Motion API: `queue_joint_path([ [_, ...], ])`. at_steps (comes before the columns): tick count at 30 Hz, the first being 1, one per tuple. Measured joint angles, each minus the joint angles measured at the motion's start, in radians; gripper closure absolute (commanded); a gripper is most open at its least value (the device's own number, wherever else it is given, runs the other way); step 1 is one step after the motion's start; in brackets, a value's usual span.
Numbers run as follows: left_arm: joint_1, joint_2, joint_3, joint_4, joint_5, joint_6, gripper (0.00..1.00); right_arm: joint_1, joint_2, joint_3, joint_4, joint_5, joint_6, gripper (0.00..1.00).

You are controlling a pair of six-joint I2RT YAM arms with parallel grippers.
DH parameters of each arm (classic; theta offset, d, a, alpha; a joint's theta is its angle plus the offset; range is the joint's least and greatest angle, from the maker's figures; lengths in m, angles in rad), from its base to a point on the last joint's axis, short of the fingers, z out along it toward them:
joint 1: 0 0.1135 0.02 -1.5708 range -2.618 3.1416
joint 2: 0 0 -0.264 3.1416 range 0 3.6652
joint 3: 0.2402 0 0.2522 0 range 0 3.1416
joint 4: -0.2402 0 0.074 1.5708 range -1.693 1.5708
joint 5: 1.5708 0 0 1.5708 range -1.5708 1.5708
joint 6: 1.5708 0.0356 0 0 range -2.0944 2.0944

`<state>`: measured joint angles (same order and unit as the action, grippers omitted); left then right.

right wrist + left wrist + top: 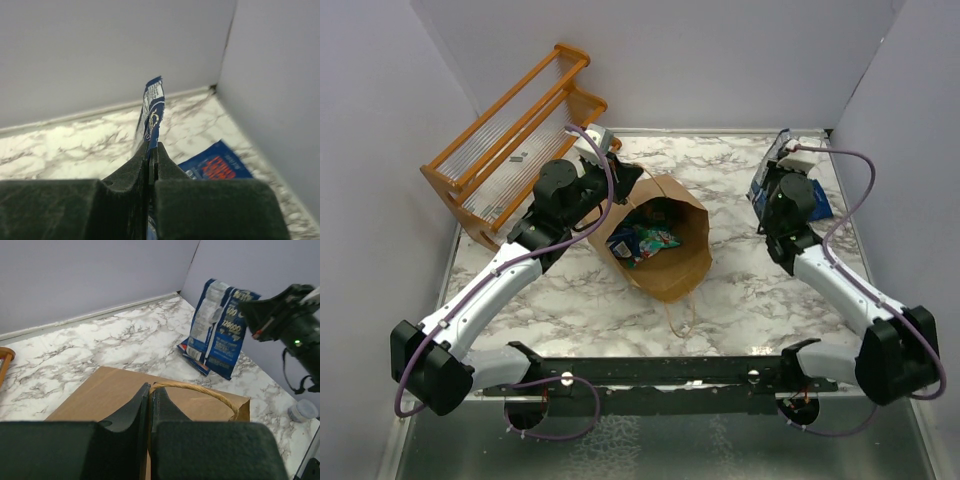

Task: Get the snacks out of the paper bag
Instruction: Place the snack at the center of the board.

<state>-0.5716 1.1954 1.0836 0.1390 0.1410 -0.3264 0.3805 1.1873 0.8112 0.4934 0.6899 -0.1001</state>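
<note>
Black fingers of the left gripper (150,391) are pressed together on the twisted handle of the paper bag (672,272). On the other arm, the right gripper (151,150) pinches a dark blue packet (152,107) edge-on, held upright near the far right corner of the marble table (740,290). A second blue packet (215,169) lies flat beside it. Teal-green snacks (645,240) lie inside the open bag.

Right gripper (151,150) pinching dark blue packet (154,107), second blue packet (215,169) flat on marble table (75,145)
</note>
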Motion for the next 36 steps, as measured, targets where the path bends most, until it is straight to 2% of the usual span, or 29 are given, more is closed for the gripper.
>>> queue_joint_path([
  [7,0.000,0.000,0.000,0.000,0.000,0.000,1.00,-0.100,0.212,0.002,-0.122,-0.249,0.362,0.98],
  [14,0.000,0.000,0.001,0.000,0.000,0.002,1.00,-0.133,0.246,0.005,-0.115,-0.436,0.531,0.98],
  [18,0.000,0.000,0.001,0.000,0.000,0.001,1.00,-0.248,0.278,0.000,-0.068,-0.501,0.599,0.98],
  [25,0.000,0.000,0.001,0.000,0.000,0.001,1.00,-0.450,0.398,-0.038,0.000,-0.563,0.631,0.98],
  [34,0.000,0.000,0.001,0.000,0.000,0.000,1.00,-0.610,0.467,-0.047,0.005,-0.586,0.592,0.98],
  [36,0.000,0.000,0.001,0.000,0.000,0.000,1.00,-0.620,0.467,-0.050,0.005,-0.586,0.579,0.87],
])
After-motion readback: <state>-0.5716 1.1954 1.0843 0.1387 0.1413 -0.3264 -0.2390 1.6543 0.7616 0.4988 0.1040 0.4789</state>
